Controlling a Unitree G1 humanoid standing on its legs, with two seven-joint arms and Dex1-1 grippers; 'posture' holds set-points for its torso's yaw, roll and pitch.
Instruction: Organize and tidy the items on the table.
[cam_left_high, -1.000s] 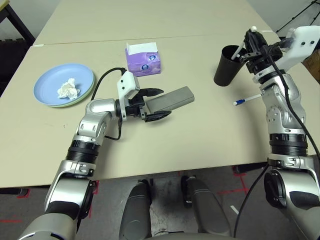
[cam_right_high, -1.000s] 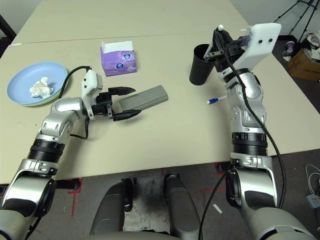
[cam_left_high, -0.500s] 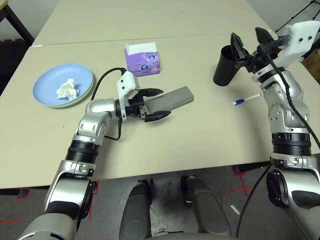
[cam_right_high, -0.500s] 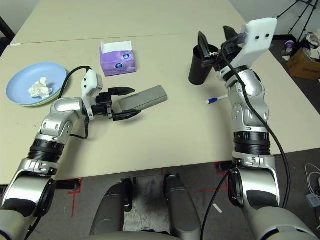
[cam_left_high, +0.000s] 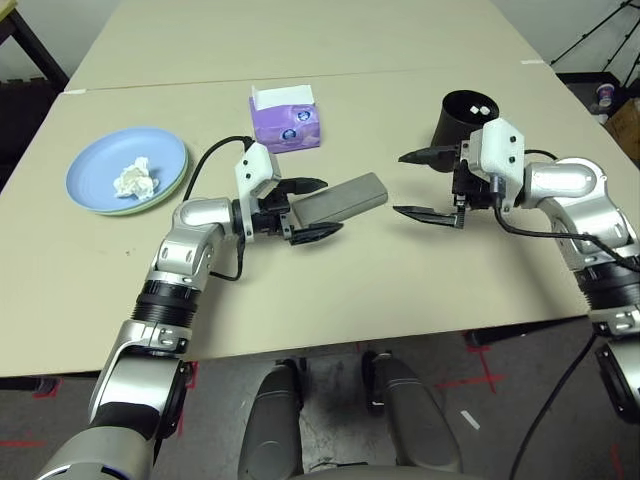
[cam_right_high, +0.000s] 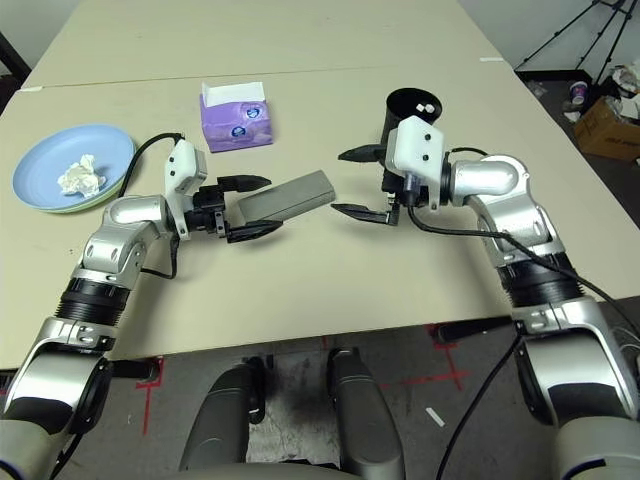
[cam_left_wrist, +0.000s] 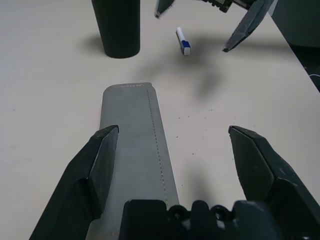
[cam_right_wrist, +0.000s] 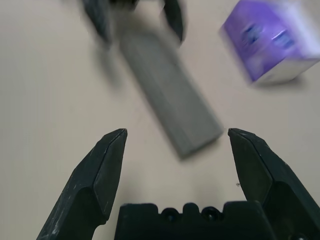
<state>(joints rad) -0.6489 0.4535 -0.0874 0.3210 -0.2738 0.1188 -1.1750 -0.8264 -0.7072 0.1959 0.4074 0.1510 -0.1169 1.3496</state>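
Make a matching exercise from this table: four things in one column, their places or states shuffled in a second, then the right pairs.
Things:
1. crumpled tissue
2. glasses case
3. black cup
4. tissue box

Places or states:
A. white pen tip showing inside it
B. purple, standing on the table beyond the left gripper
C. lying on the blue plate
D. between the left gripper's open fingers

Pairs: 1-C, 2-D, 3-A, 4-B

text: we read none | tissue box (cam_left_high: 287, 125): we see round blue marks on its purple front, no letters we can make out | case (cam_left_high: 343, 197): we find no label | cup (cam_left_high: 461, 117): we find no print
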